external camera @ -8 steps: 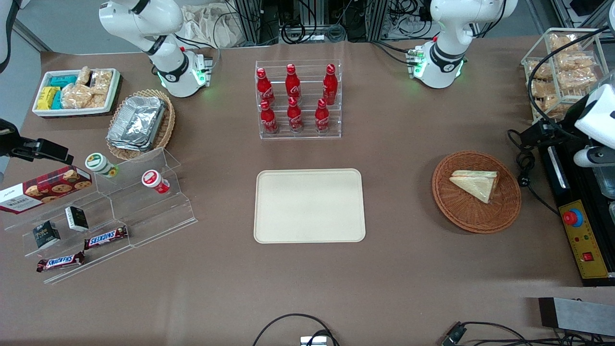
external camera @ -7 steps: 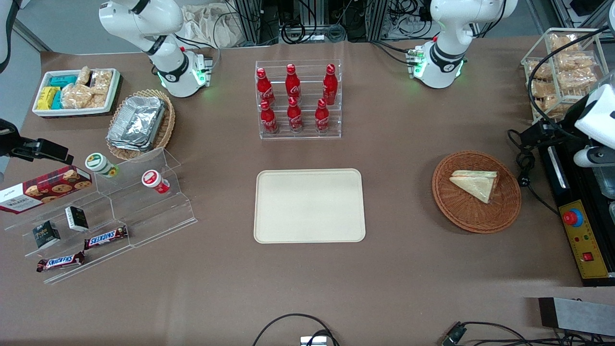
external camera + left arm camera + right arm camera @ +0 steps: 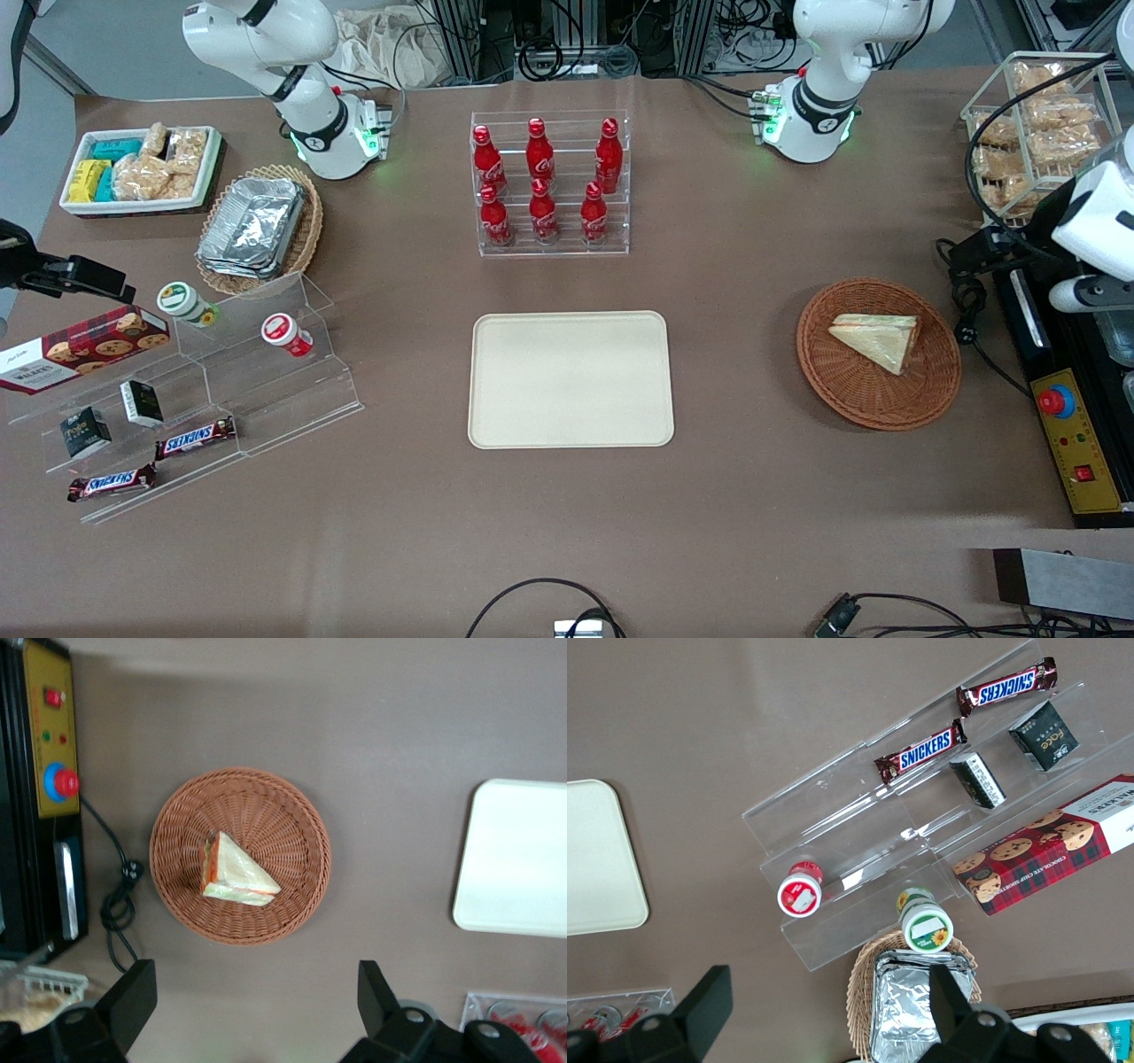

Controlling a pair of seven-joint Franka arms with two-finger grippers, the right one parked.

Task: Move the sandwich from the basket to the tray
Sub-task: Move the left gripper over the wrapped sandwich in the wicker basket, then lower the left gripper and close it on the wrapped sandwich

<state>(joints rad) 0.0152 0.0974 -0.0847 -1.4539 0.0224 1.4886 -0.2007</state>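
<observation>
High above the basket point(image 3: 240, 856) hangs the gripper point(image 3: 252, 1005), fingers spread and empty; the sandwich point(image 3: 236, 872) lies inside. Approach step, seemingly: next it must descend squarely over the wedge, tray point(image 3: 570, 378) well apart.

The spread claw point(image 3: 252, 1005) hangs high over the basket point(image 3: 306, 828); bare table lies between basket and tray point(image 3: 518, 859).

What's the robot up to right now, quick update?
Gripper open, high above the basket, holding nothing. Sandwich lying in the basket, untouched. Tray bare, waiting. Nothing between them.
</observation>
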